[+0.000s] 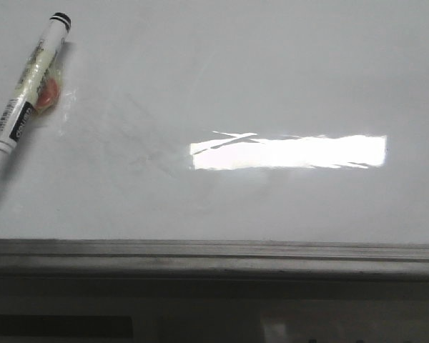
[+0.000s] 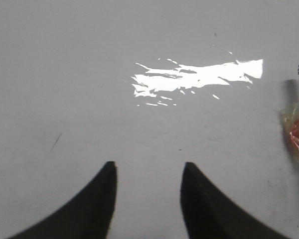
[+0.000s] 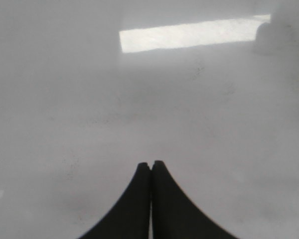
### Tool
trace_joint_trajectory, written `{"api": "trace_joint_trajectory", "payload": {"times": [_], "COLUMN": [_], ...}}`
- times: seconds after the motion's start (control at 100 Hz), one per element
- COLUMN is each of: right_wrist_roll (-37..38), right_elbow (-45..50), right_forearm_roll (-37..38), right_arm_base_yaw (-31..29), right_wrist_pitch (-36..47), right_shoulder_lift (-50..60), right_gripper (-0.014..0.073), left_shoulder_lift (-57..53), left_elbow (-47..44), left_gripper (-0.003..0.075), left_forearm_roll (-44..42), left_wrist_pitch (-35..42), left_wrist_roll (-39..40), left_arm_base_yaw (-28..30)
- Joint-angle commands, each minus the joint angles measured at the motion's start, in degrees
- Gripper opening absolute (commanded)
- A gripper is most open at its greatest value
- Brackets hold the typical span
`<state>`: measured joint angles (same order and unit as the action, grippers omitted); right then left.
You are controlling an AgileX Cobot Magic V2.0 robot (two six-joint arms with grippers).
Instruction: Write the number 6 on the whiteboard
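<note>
The left end effector [image 2: 147, 172] is held wide apart over the whiteboard [image 1: 222, 78]; the right end effector [image 3: 150, 167] is pressed closed, empty. A marker [image 1: 27, 95] is seen lying at the board's far-left; no number 6 is seen, and bare board is left up to the grey frame edge [image 1: 214, 251].

The whiteboard [image 1: 272, 78] lies open across its middle and right, with only a marker [image 1: 27, 96] lying at its far left.

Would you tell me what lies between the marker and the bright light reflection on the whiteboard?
Only bare whiteboard with faint smudges separates the marker from the reflection, seen in the front view.
</note>
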<state>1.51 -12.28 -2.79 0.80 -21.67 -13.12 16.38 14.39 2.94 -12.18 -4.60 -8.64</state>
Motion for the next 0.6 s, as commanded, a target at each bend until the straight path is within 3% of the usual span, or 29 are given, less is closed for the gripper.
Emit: {"api": "trace_joint_trajectory", "payload": {"times": [0.0,0.18,0.45,0.59], "right_wrist_roll": [-0.2,-0.2,-0.2,-0.2], "right_elbow": [-1.1,-0.5,-0.5,-0.5], "right_forearm_roll": [0.1,0.1,0.1,0.1], "right_arm_base_yaw": [-0.4,-0.4,-0.4,-0.4], "right_wrist_pitch": [4.6,5.0,5.2,5.2], "right_shoulder_lift": [-1.2,-1.2,-1.2,-1.2], "right_gripper": [-0.0064,-0.0064,-0.0064,-0.0064], "left_shoulder_lift": [3.4,8.4,17.0,23.2], "left_elbow": [1.3,2.0,3.3,3.3], "left_gripper": [0.0468,0.0452,0.0444,0.0391], "left_forearm_roll": [1.5,4.4,4.4,8.1], "left_wrist_pitch": [9.4,17.3,24.2,26.3], "left_wrist_roll": [0.1,0.1,0.1,0.1], "left_arm_base_yaw": [-0.6,-4.0,-25.2,-33.1]}}
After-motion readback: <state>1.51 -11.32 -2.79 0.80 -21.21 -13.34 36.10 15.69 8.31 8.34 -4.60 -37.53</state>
